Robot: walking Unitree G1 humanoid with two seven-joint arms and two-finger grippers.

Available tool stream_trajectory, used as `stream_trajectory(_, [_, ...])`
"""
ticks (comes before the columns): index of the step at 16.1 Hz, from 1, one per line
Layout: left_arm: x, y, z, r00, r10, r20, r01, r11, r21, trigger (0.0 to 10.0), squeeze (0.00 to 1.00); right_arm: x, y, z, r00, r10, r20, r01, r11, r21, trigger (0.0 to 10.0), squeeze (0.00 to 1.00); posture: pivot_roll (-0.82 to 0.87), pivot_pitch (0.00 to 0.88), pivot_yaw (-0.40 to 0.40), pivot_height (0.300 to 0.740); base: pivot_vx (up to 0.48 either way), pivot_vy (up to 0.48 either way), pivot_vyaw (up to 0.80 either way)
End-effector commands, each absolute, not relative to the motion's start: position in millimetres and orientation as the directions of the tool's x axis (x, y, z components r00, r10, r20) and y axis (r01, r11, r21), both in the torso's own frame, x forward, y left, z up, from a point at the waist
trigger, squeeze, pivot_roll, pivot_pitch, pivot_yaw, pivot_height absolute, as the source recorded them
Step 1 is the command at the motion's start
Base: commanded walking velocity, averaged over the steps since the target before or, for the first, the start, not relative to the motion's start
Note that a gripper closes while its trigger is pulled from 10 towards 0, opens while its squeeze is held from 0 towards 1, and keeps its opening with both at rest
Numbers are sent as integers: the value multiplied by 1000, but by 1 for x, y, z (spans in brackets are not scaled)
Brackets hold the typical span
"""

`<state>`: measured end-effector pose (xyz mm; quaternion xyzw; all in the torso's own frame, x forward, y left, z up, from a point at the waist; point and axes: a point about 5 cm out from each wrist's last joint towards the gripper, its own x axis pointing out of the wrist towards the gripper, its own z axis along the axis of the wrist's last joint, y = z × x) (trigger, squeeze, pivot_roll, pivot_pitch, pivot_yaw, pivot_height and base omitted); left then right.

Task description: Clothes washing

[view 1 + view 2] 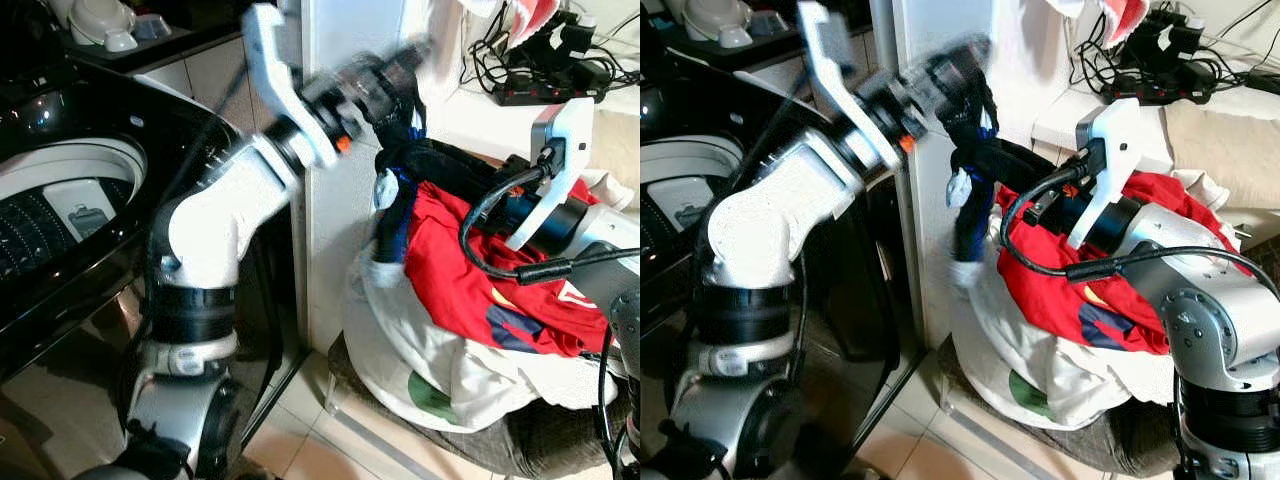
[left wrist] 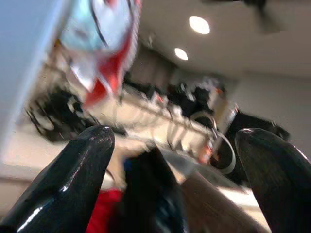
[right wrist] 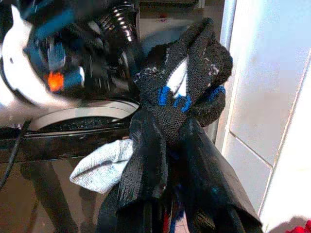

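Observation:
My right gripper (image 3: pixel 165 131) is shut on a black garment (image 3: pixel 187 77) with blue and white marks, which it holds up above the laundry pile. That garment (image 1: pixel 975 165) hangs in front of the white pillar. Motion blur smears my raised left gripper (image 1: pixel 400 62) just above the garment's top. In the left wrist view its fingers (image 2: pixel 73 179) stand wide apart, open, with the black cloth (image 2: pixel 150 194) showing between them. A red garment (image 1: pixel 460 270) and a white one (image 1: pixel 420 350) lie heaped on a dark cushioned seat. The washing machine (image 1: pixel 60 200) stands open-topped to the left.
A white pillar (image 1: pixel 340 180) separates the washer from the seat. A power strip with tangled cables (image 1: pixel 540 85) lies on the counter behind the pile. Bowls (image 1: pixel 100 20) sit on a shelf beyond the washer. Tiled floor (image 1: pixel 300 440) shows below.

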<state>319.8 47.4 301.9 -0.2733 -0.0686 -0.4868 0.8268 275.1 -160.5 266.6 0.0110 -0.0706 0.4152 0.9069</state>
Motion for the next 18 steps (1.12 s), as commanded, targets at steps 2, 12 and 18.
stream_trajectory(2, [323, 46, 294, 552, -765, 331, 816, 416, -401, 10000, 0, 272, -157, 274, 619, 771, 148, -772, 633, -65, 0, 0, -48, 0, 19, 740, 0, 0, 0])
stream_trajectory(12, [321, 50, 289, 543, -774, 326, 828, 429, -361, 10000, 0, 271, -156, 274, 613, 776, 149, -777, 626, -65, 0, 0, -45, 0, 18, 740, 0, 0, 0])
stream_trajectory(18, [314, 41, 282, 495, -816, 297, 849, 381, -367, 10000, 0, 272, -156, 274, 611, 777, 154, -778, 625, -64, 0, 0, -46, 0, 23, 740, 0, 0, 0])
